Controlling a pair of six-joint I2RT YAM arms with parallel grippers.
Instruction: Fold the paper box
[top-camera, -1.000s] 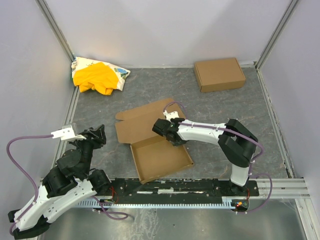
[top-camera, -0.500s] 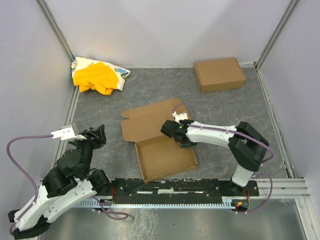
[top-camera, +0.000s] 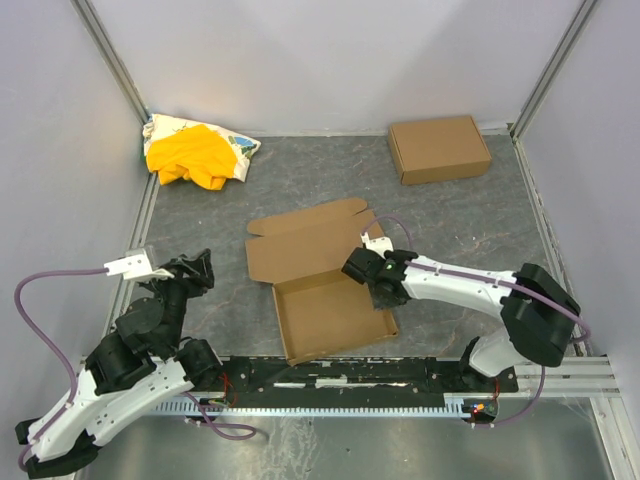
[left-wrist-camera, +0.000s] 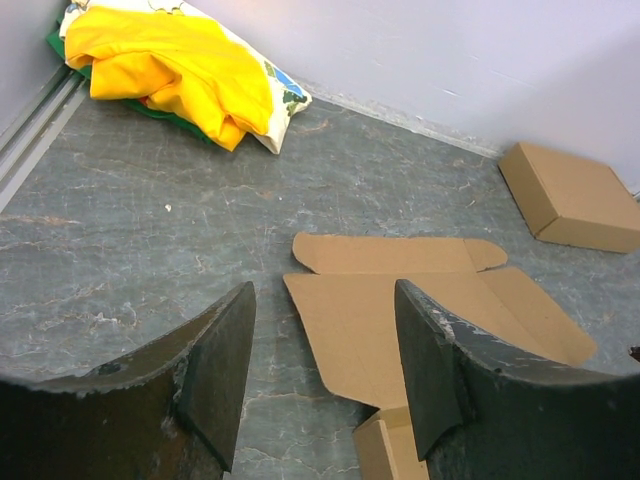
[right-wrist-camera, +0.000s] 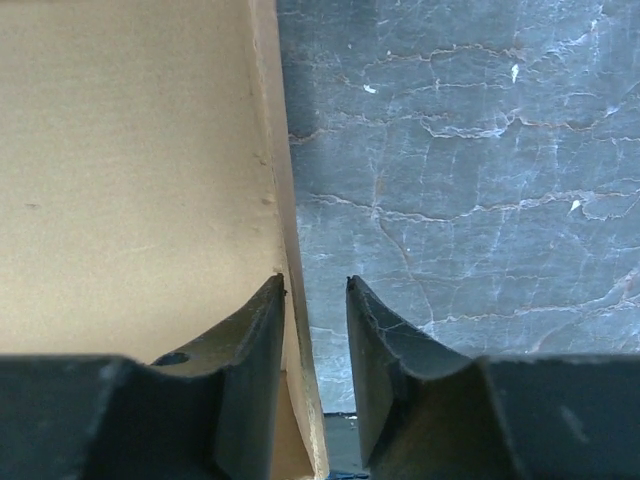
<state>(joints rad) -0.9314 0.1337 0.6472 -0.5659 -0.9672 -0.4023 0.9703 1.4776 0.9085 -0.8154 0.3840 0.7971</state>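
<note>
Paper box (top-camera: 325, 318) lies just in front of the arm bases on the grey table (top-camera: 460, 220), near the middle. Its long axis runs from the near edge away from me, leaning slightly left at the far end. Its shallow tray sits nearest me and opens upward, and the lid panel lies flat beyond it, with the tuck flaps pointing toward the back wall. My right gripper (right-wrist-camera: 315, 285) stands partway along the tray's right wall. One finger is inside the tray and one outside, parted wider than the cardboard, so it straddles the wall without clamping it. My left gripper (left-wrist-camera: 322, 295) hangs above bare table on the left, well apart from the box, with its fingers spread and nothing between them. Compared with a second ago, the whole box has slid to the right and turned a little, and the right arm has pulled its elbow out to the right and lower. The left arm is where it was. A yellow-and-white cloth heap (top-camera: 198, 153) sits in the far left corner and a closed cardboard box (top-camera: 440, 148) in the far right; neither has moved.
</note>
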